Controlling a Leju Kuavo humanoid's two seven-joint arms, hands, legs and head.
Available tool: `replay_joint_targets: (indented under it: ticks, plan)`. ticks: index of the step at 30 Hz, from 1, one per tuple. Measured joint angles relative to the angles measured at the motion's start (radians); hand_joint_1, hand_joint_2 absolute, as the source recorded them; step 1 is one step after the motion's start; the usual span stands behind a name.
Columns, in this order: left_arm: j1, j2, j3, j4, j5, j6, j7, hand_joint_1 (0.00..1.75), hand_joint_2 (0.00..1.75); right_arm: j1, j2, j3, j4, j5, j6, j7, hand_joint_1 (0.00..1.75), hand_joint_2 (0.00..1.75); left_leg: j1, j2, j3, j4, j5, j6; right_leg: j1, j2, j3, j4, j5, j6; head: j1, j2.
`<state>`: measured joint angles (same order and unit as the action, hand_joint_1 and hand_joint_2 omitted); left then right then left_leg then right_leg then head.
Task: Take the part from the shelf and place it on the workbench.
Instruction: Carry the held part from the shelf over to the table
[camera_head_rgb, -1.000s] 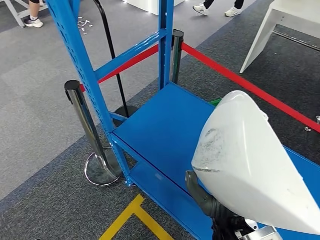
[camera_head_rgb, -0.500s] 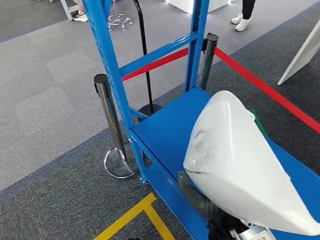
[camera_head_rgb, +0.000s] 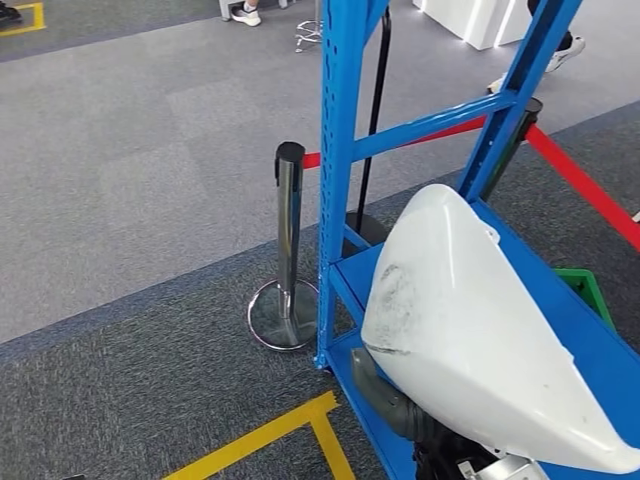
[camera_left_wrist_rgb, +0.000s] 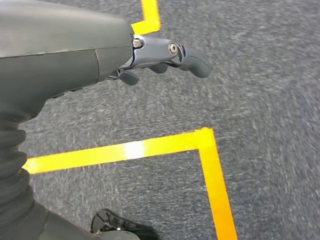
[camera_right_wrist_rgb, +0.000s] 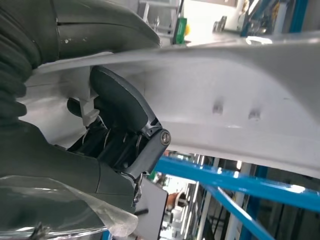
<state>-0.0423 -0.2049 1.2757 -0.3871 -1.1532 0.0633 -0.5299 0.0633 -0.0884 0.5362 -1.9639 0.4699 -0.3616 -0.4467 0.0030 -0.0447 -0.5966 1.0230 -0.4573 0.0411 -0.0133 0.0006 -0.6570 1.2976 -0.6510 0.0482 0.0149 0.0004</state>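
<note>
The part (camera_head_rgb: 475, 330) is a big white curved shell with grey scuffs near its front end. My right hand (camera_head_rgb: 400, 405) grips it from below, a dark finger curling under its lower edge, and holds it above the low blue shelf (camera_head_rgb: 604, 345). In the right wrist view the thumb and fingers (camera_right_wrist_rgb: 128, 125) press against the pale underside of the part (camera_right_wrist_rgb: 234, 100). My left hand (camera_left_wrist_rgb: 166, 55) hangs over grey carpet with its fingers loosely curled and nothing in them.
A blue shelf upright (camera_head_rgb: 336, 170) stands just left of the part. A chrome barrier post (camera_head_rgb: 288, 240) with red belts (camera_head_rgb: 581, 185) is beside it. Yellow floor tape (camera_head_rgb: 264, 440) marks the carpet. People's feet (camera_head_rgb: 245, 14) show far back. A green crate (camera_head_rgb: 587, 290) sits behind the shelf.
The whole view has swung left: the shelf frame and barrier post slid right in the picture. The part stays in my right hand at the same place in view.
</note>
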Motion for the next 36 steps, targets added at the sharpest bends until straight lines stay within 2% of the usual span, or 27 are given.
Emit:
replay_joint_targets:
  ticks: [1, 3, 4, 5, 6, 7, 8, 9, 11, 12, 13, 18, 20, 21, 22, 23, 24, 25, 26, 27, 29, 30, 31, 32, 33, 34, 36]
  plan:
    - [0.0, 0.0, 0.0, 0.002, 0.0, 0.0, 0.0, 0.0, 1.75, 0.0, 0.0, 0.001, 0.0, 0.0, 0.0, 0.0, 1.75, 1.75, 0.0, -0.015, 0.003, 0.0, -0.001, -0.001, 0.0, 0.004, 0.009, -0.043, 0.041, -0.001, 0.0, 0.0]
    - [0.0, 0.001, -0.001, 0.005, 0.0, 0.0, 0.0, 0.0, 1.75, 0.0, 0.0, 0.002, 0.0, -0.001, 0.0, 0.0, 1.75, 1.75, 0.0, -0.044, 0.007, 0.003, -0.005, -0.007, -0.005, 0.041, 0.057, -0.179, 0.126, -0.005, 0.0, 0.0]
    - [-0.001, 0.001, -0.001, 0.007, 0.0, 0.0, 0.0, 0.0, 1.75, -0.001, -0.001, 0.002, 0.0, -0.001, 0.0, 0.0, 1.75, 1.75, 0.0, -0.057, 0.005, 0.006, -0.006, -0.012, -0.007, 0.062, 0.08, -0.232, 0.145, -0.007, 0.0, 0.0]
    - [-0.002, 0.002, -0.001, 0.008, 0.0, 0.001, 0.0, 0.0, 1.75, -0.001, -0.001, 0.003, 0.001, -0.001, 0.0, 0.0, 1.75, 1.75, 0.001, -0.068, 0.001, 0.008, -0.006, -0.018, -0.008, 0.078, 0.094, -0.263, 0.151, -0.01, 0.0, 0.0]
    - [-0.001, 0.003, -0.001, 0.009, 0.0, 0.001, -0.001, 0.0, 1.75, -0.001, -0.002, 0.003, 0.001, -0.001, 0.0, 0.0, 1.75, 1.75, 0.003, -0.079, -0.003, 0.009, -0.004, -0.026, -0.007, 0.082, 0.1, -0.272, 0.147, -0.013, 0.0, 0.0]
    - [0.0, 0.004, -0.002, 0.01, 0.0, 0.002, -0.001, 0.0, 1.75, -0.002, -0.002, 0.004, 0.001, -0.002, 0.0, 0.0, 1.75, 1.75, 0.007, -0.091, -0.008, 0.008, -0.002, -0.032, -0.006, 0.073, 0.105, -0.276, 0.146, -0.017, -0.001, 0.0]
    - [0.002, 0.005, -0.002, 0.011, 0.0, 0.002, -0.001, 0.0, 1.75, -0.004, -0.002, 0.004, 0.001, -0.002, 0.0, 0.0, 1.75, 1.75, 0.007, -0.085, -0.011, 0.011, -0.003, -0.038, -0.005, 0.061, 0.106, -0.279, 0.148, -0.022, -0.001, 0.0]
    - [0.003, 0.005, -0.002, 0.012, 0.0, 0.002, -0.002, 0.0, 1.75, -0.005, -0.002, 0.005, 0.001, -0.002, 0.0, -0.001, 1.75, 1.75, 0.007, -0.065, -0.017, 0.025, -0.011, -0.043, -0.006, 0.048, 0.11, -0.282, 0.15, -0.028, -0.004, 0.0]
    - [0.001, 0.005, -0.002, 0.014, 0.0, 0.003, -0.002, 0.0, 1.75, -0.006, -0.002, 0.007, 0.001, -0.002, 0.001, -0.001, 1.75, 1.75, 0.004, -0.003, -0.047, 0.094, -0.052, -0.05, -0.006, 0.02, 0.116, -0.287, 0.15, -0.039, -0.01, 0.0]
    - [-0.001, 0.005, -0.002, 0.015, 0.0, 0.003, -0.002, 0.0, 1.75, -0.006, -0.002, 0.007, 0.001, -0.002, 0.001, -0.001, 1.75, 1.75, 0.003, 0.016, -0.061, 0.125, -0.07, -0.052, -0.004, 0.012, 0.117, -0.288, 0.149, -0.041, -0.013, 0.0]
    - [-0.002, 0.005, -0.002, 0.015, 0.0, 0.003, -0.003, 0.0, 1.75, -0.005, -0.002, 0.007, 0.001, -0.002, 0.001, -0.001, 1.75, 1.75, 0.004, 0.023, -0.071, 0.147, -0.082, -0.053, -0.004, 0.007, 0.118, -0.288, 0.148, -0.042, -0.013, 0.0]
    - [-0.002, 0.005, -0.002, 0.015, 0.0, 0.003, -0.003, 0.0, 1.75, -0.005, -0.002, 0.007, 0.001, -0.003, 0.001, -0.001, 1.75, 1.75, 0.004, 0.023, -0.074, 0.151, -0.084, -0.054, -0.003, 0.006, 0.118, -0.288, 0.148, -0.042, -0.013, 0.0]
    - [-0.002, 0.005, -0.002, 0.015, 0.0, 0.003, -0.003, 0.0, 1.75, -0.005, -0.003, 0.007, 0.001, -0.003, 0.001, 0.0, 1.75, 1.75, 0.004, 0.026, -0.085, 0.175, -0.095, -0.054, -0.003, 0.001, 0.118, -0.288, 0.147, -0.043, -0.013, 0.0]
    - [-0.003, 0.005, -0.002, 0.015, 0.0, 0.003, -0.003, 0.0, 1.75, -0.005, -0.003, 0.008, 0.001, -0.003, 0.001, 0.0, 1.75, 1.75, 0.004, 0.028, -0.105, 0.217, -0.11, -0.055, -0.002, -0.009, 0.118, -0.288, 0.146, -0.044, -0.013, 0.0]
    - [-0.002, 0.006, -0.002, 0.016, 0.0, 0.003, -0.003, 0.0, 1.75, -0.005, -0.003, 0.008, 0.001, -0.003, 0.001, 0.0, 1.75, 1.75, 0.005, 0.032, -0.108, 0.225, -0.102, -0.054, 0.0, -0.028, 0.121, -0.288, 0.144, -0.044, -0.014, 0.0]
    - [-0.001, 0.006, -0.002, 0.017, 0.0, 0.003, -0.003, 0.0, 1.75, -0.005, -0.003, 0.009, 0.001, -0.003, 0.001, 0.0, 1.75, 1.75, 0.004, 0.037, -0.099, 0.212, -0.084, -0.052, 0.001, -0.048, 0.124, -0.287, 0.141, -0.044, -0.014, 0.0]
    - [0.0, 0.008, -0.002, 0.017, 0.0, 0.003, -0.003, 0.0, 1.75, -0.005, -0.003, 0.009, 0.001, -0.003, 0.001, 0.0, 1.75, 1.75, 0.0, 0.064, -0.073, 0.166, -0.059, -0.046, 0.003, -0.07, 0.128, -0.288, 0.136, -0.043, -0.013, 0.0]
    - [0.0, 0.009, -0.002, 0.018, 0.0, 0.003, -0.003, 0.0, 1.75, -0.006, -0.003, 0.01, 0.001, -0.003, 0.001, 0.0, 1.75, 1.75, -0.007, 0.087, -0.035, 0.09, -0.026, -0.037, 0.007, -0.091, 0.133, -0.288, 0.131, -0.039, -0.013, 0.0]
    - [-0.001, 0.01, -0.003, 0.019, 0.0, 0.004, -0.003, 0.0, 1.75, -0.007, -0.003, 0.01, 0.001, -0.004, 0.003, 0.0, 1.75, 1.75, -0.014, 0.1, -0.014, 0.043, -0.014, -0.027, 0.01, -0.109, 0.139, -0.289, 0.126, -0.032, -0.012, 0.0]
    - [-0.003, 0.011, -0.003, 0.02, 0.0, 0.005, -0.003, 0.0, 1.75, -0.009, -0.003, 0.012, 0.002, -0.006, 0.007, 0.0, 1.75, 1.75, -0.017, 0.097, 0.002, 0.007, -0.007, -0.013, 0.01, -0.09, 0.11, -0.226, 0.091, -0.023, -0.009, 0.0]
    - [-0.006, 0.011, -0.005, 0.022, 0.0, 0.007, -0.004, 0.0, 1.75, -0.014, -0.004, 0.015, 0.005, -0.01, 0.015, 0.0, 1.75, 1.75, -0.013, 0.04, 0.005, -0.004, -0.003, 0.005, 0.008, -0.038, 0.031, -0.075, 0.025, -0.01, -0.004, 0.0]
    - [-0.007, 0.011, -0.006, 0.024, 0.0, 0.008, -0.004, 0.0, 1.75, -0.015, -0.004, 0.016, 0.008, -0.011, 0.017, 0.001, 1.75, 1.75, -0.011, 0.015, 0.007, -0.006, -0.001, 0.009, 0.006, -0.001, -0.009, -0.009, 0.009, -0.008, -0.001, 0.0]
    - [-0.007, 0.012, -0.007, 0.025, 0.0, 0.009, -0.003, 0.0, 1.75, -0.016, -0.004, 0.017, 0.009, -0.011, 0.018, 0.002, 1.75, 1.75, -0.011, -0.001, 0.008, -0.005, -0.001, 0.008, 0.005, 0.001, -0.01, -0.026, 0.035, -0.009, -0.002, 0.0]
    - [-0.007, 0.012, -0.008, 0.026, 0.0, 0.01, -0.003, 0.0, 1.75, -0.018, -0.004, 0.017, 0.01, -0.011, 0.018, 0.004, 1.75, 1.75, -0.011, -0.016, 0.01, -0.005, -0.002, 0.007, 0.005, 0.007, 0.007, -0.077, 0.075, -0.011, -0.001, 0.0]
    - [-0.007, 0.012, -0.009, 0.027, 0.0, 0.011, -0.003, 0.0, 1.75, -0.02, -0.004, 0.018, 0.011, -0.011, 0.017, 0.005, 1.75, 1.75, -0.01, -0.031, 0.012, -0.004, -0.003, 0.005, 0.003, 0.028, 0.034, -0.145, 0.115, -0.013, -0.001, 0.0]
    - [-0.008, 0.012, -0.011, 0.029, 0.0, 0.011, -0.003, 0.0, 1.75, -0.022, -0.004, 0.019, 0.011, -0.011, 0.017, 0.006, 1.75, 1.75, -0.01, -0.045, 0.011, -0.002, -0.004, 0.002, -0.001, 0.056, 0.06, -0.208, 0.141, -0.015, -0.002, 0.0]
    - [-0.01, 0.013, -0.014, 0.03, 0.0, 0.013, -0.003, 0.0, 1.75, -0.025, -0.004, 0.02, 0.012, -0.012, 0.016, 0.007, 1.75, 1.75, -0.005, -0.069, 0.001, 0.002, -0.003, -0.01, -0.003, 0.096, 0.092, -0.274, 0.154, -0.017, -0.002, 0.0]
